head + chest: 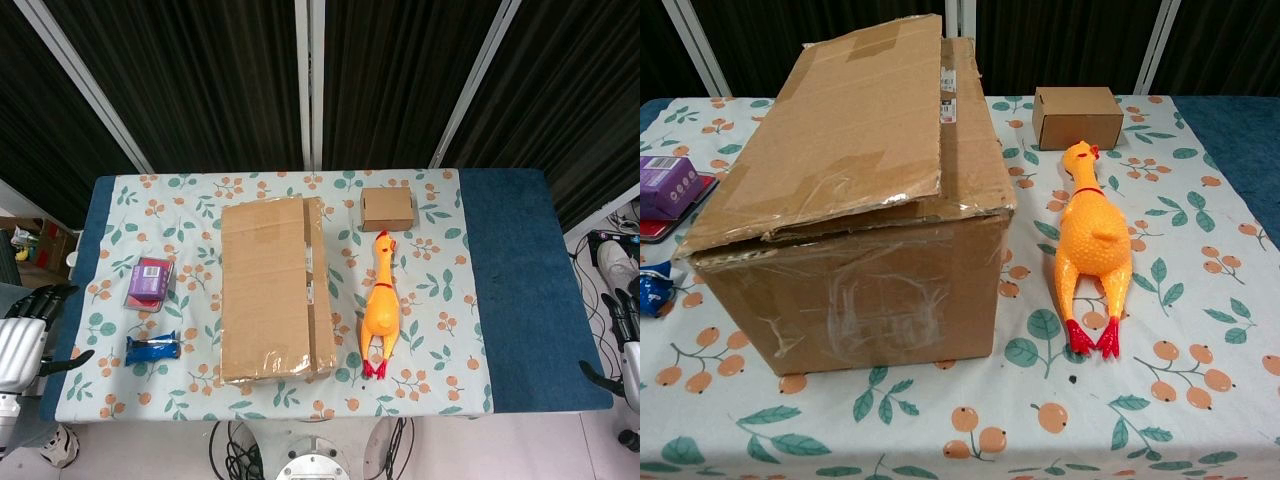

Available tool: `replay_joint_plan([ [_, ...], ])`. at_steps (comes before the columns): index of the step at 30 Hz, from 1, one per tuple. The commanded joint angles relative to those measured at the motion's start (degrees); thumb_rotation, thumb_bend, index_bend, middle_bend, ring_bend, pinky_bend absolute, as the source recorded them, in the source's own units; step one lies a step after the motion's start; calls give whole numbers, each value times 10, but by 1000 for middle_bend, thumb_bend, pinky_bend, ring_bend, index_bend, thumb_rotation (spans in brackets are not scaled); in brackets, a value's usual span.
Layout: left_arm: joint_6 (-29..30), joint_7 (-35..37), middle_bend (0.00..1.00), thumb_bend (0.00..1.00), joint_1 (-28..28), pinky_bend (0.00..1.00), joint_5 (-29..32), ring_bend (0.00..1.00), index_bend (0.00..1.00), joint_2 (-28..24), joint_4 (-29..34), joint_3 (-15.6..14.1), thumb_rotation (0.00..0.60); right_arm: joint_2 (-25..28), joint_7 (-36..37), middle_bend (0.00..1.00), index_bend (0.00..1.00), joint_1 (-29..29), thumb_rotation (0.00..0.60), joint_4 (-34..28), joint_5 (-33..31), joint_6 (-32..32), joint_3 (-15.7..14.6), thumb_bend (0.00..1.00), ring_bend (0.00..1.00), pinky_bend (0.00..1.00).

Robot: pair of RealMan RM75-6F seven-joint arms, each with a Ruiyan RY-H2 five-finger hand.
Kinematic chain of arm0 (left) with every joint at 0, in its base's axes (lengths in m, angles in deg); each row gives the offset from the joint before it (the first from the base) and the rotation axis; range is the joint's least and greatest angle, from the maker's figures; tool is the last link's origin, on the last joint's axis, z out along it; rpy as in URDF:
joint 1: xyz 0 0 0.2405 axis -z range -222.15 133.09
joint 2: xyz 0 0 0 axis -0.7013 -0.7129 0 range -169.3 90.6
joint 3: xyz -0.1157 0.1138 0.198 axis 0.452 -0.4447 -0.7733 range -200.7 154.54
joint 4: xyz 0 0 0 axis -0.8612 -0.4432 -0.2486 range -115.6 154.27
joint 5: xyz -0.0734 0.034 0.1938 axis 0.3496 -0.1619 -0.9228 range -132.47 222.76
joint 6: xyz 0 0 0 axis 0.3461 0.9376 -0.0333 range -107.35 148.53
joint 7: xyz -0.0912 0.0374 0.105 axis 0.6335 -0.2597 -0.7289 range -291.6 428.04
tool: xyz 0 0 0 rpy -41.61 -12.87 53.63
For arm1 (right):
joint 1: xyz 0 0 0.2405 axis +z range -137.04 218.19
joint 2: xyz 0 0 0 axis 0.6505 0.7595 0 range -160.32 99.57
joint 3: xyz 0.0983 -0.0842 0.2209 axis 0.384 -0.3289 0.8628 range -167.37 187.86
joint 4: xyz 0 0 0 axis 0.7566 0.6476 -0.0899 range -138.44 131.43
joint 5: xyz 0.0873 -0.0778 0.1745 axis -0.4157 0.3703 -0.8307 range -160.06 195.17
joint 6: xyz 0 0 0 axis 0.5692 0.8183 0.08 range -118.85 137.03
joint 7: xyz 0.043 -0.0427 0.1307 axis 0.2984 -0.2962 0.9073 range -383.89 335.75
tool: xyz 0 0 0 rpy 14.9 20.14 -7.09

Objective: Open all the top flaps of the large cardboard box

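Note:
The large cardboard box (pixel 275 288) lies in the middle of the table, long side running front to back. Its top flaps (pixel 850 120) are folded down; the left flap overlaps the right one and its front edge lifts slightly. My left hand (pixel 28 325) hangs off the table's left edge with its fingers apart and nothing in it. At the far right edge of the head view, beyond the table, my right hand (pixel 626 335) is likewise empty with fingers spread. Neither hand touches the box, and neither shows in the chest view.
A yellow rubber chicken (pixel 380 308) lies right of the box. A small cardboard box (pixel 387 209) sits behind it. Left of the big box are a purple packet (pixel 149 281) and a blue object (pixel 153 348). The floral cloth (pixel 430 340) covers the table.

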Motion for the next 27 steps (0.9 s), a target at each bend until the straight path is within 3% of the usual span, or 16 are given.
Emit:
replay_joint_plan([
  [1, 2, 2, 156, 8, 0, 229, 1, 136, 156, 3, 1, 1, 518, 0, 1, 0, 0, 1, 600, 1, -1, -1, 1, 58, 0, 0],
  [17, -11, -9, 156, 8, 23, 229, 11, 136, 156, -18, 28, 23, 518, 10, 16, 0, 0, -2, 600, -3, 1, 14, 9, 58, 0, 0],
  [27, -81, -37, 157, 0, 124, 230, 10, 136, 156, -35, 97, 93, 526, 28, 21, 0, 0, -2, 600, -27, 10, 28, 14, 58, 0, 0],
])
